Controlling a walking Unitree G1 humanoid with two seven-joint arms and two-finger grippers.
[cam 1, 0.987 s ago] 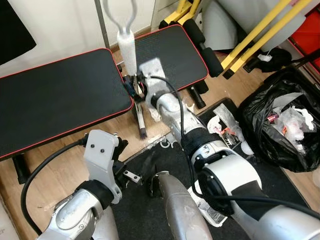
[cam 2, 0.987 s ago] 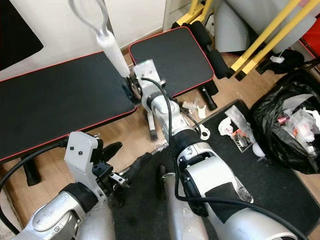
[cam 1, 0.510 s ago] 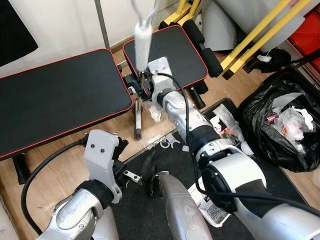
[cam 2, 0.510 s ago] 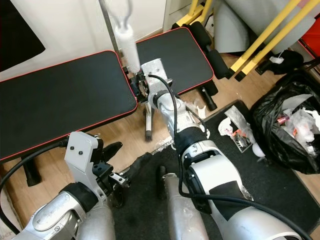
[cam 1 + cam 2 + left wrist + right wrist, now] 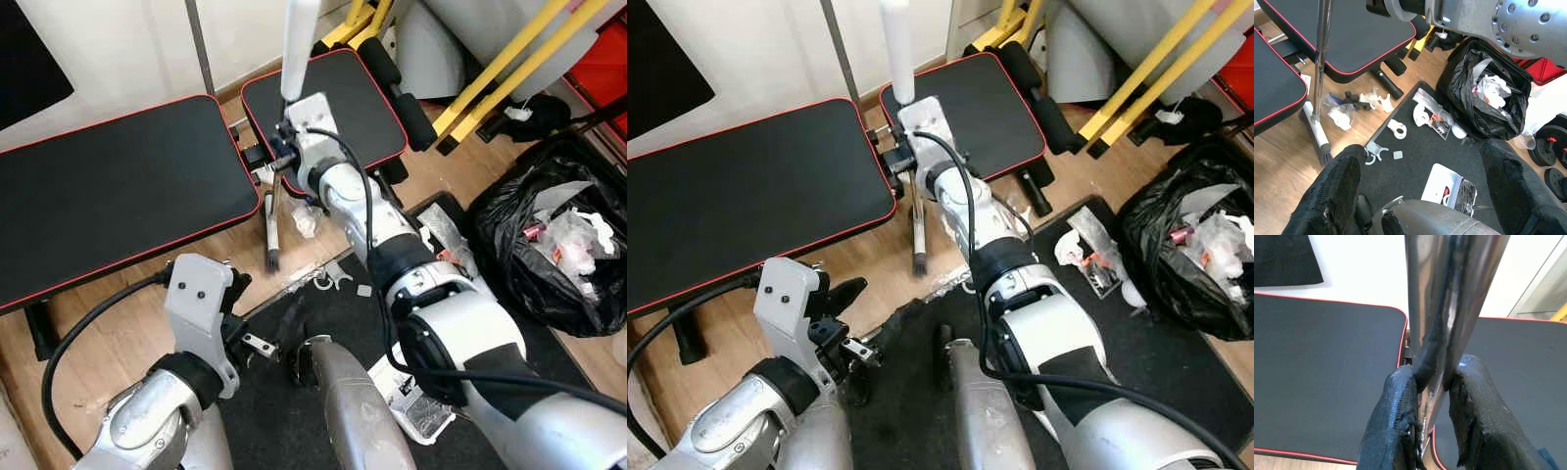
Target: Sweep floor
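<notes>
1. The padded workout bench [image 5: 108, 206], black with red piping, spans the wooden floor [image 5: 127, 313] in two sections with a gap between them.
2. A black rubber mat [image 5: 1176, 372] lies on the robot's right side, with an open black trash bag [image 5: 549, 245] full of rubbish at its far edge.
3. The broom [image 5: 917, 211] stands nearly upright in the bench gap, its white grip [image 5: 297, 44] high and its brush head [image 5: 271, 257] resting on the floor.
4. The right claw [image 5: 1431, 418] is closed on the broom's metal pole, arm stretched forward.
5. The left claw [image 5: 1420, 196] hangs low with fingers spread wide, holding nothing (idle, by the look of it).
6. Scattered litter [image 5: 1359, 103], wrappers and white plastic bits, lies just beside the brush head, toward the mat.

The sweep stroke seems under way; the next move likely calls for drawing the brush through the litter, clear of the bench legs.
</notes>
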